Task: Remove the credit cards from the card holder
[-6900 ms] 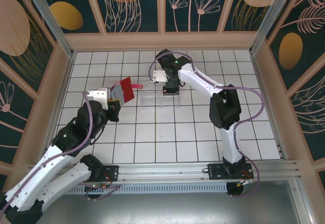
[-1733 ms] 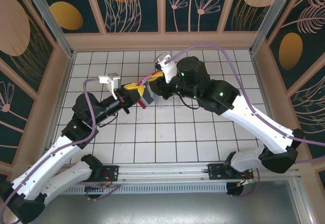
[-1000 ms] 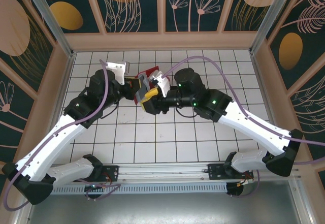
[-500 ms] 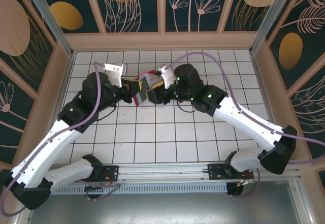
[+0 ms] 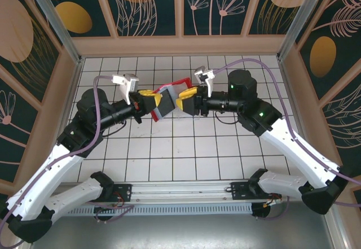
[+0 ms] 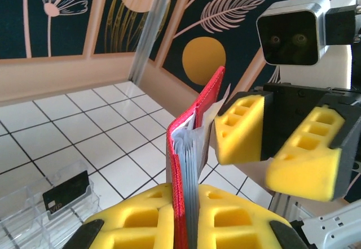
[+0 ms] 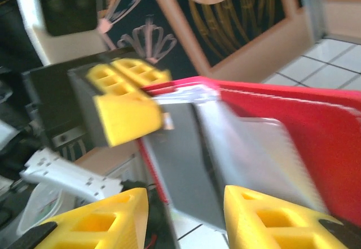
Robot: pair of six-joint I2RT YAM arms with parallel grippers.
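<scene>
Red holder (image 6: 176, 170) clamped upright in left gripper (image 6: 183, 223), pockets exposed for extraction; right gripper (image 6: 273, 142) half open, empty, just beside holder's top edge.

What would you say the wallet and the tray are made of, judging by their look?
Wallet: likely faux leather, matte red, its thin cover holding its shape; the inner sleeves look like glossy plastic. Tray: clear rigid plastic, see-through with shiny edges.
</scene>
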